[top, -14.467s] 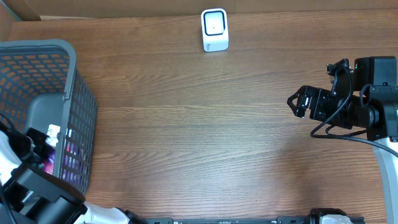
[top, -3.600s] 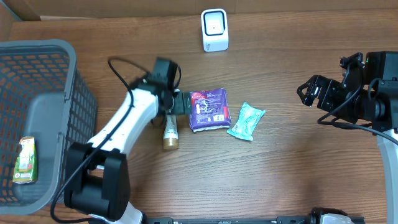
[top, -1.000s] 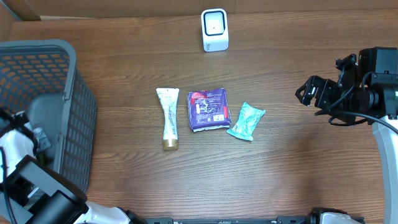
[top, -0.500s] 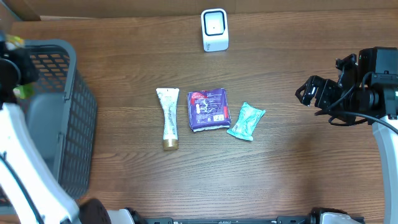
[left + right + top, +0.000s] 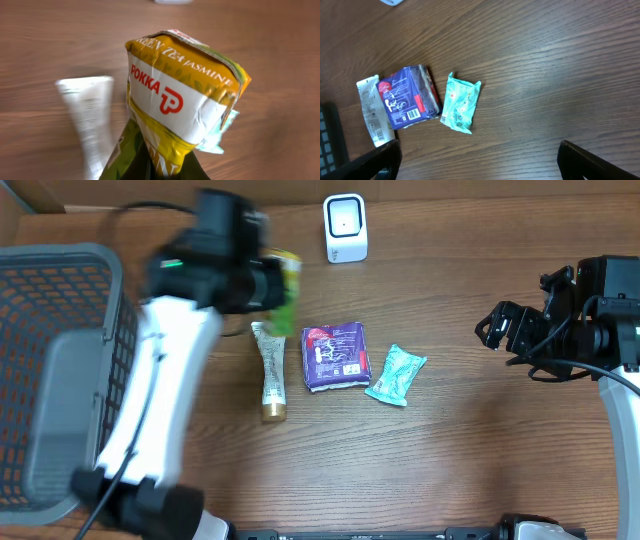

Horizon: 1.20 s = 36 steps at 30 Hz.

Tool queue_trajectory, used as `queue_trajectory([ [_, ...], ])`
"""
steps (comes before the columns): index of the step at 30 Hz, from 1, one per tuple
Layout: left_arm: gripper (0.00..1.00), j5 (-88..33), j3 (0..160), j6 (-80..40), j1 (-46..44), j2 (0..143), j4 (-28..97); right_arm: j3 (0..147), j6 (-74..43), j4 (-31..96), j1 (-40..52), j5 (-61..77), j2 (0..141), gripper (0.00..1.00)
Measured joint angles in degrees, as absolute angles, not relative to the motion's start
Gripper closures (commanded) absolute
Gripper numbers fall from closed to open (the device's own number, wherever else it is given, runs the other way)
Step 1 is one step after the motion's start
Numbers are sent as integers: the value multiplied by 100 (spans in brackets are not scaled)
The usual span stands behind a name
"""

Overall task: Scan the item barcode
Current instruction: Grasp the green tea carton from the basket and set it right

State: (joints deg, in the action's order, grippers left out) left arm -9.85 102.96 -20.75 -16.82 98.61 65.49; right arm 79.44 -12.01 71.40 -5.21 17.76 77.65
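My left gripper point(image 5: 262, 285) is shut on a yellow-green Pokka jasmine green tea carton point(image 5: 284, 283), held above the table just left of the white barcode scanner point(image 5: 345, 227). In the left wrist view the carton point(image 5: 180, 95) fills the middle, with the gripper point(image 5: 165, 171) clamped on its lower end. Below it lie a white tube point(image 5: 87, 110) and a teal packet point(image 5: 220, 137). My right gripper point(image 5: 490, 332) hovers open at the right side, nothing between its fingers point(image 5: 385, 155).
A white tube point(image 5: 269, 370), a purple pack point(image 5: 336, 355) and a teal packet point(image 5: 396, 374) lie side by side mid-table. A grey mesh basket point(image 5: 70, 370) stands at the left edge. The right wrist view shows the purple pack point(image 5: 407, 102) and teal packet point(image 5: 461, 102).
My left arm has swung out of the basket and across to the middle of the table, carrying the carton toward the scanner. The right arm has not moved.
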Motion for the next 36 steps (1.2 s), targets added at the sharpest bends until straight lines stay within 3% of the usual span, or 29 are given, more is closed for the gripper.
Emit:
queue_trajectory([
  [7, 96, -1741, 10158, -2738, -3098, 11590, 4797, 7944, -1199, 7159, -521, 1774, 7765, 0],
  [16, 95, -2589, 10149, -3376, -3723, 12436, 3981, 7944, -1201, 7157, -521, 1774, 7765, 0],
  [17, 92, -2692, 10149, -3420, -3763, 12436, 3806, 7944, -1201, 7150, -521, 1774, 7765, 0],
  [18, 83, -2801, 10149, -3439, -3791, 12436, 3649, 7944, -1201, 7157, -521, 1776, 7765, 0],
  [22, 16, -3354, 10149, -3476, -3857, 12436, 3142, 7944, -1199, 7153, -521, 1774, 7765, 0],
  [24, 0, -3535, 10149, -3461, -3870, 12436, 3168, 7944, -1201, 7153, -521, 1774, 7765, 0],
  [31, 0, -3673, 10149, -3197, -3564, 12398, 3527, 7944, -1197, 7155, -521, 1776, 7765, 0],
  [36, 0, -2539, 10149, -2569, -2797, 11187, 4386, 7944, -1201, 7096, -521, 1774, 7765, 0],
])
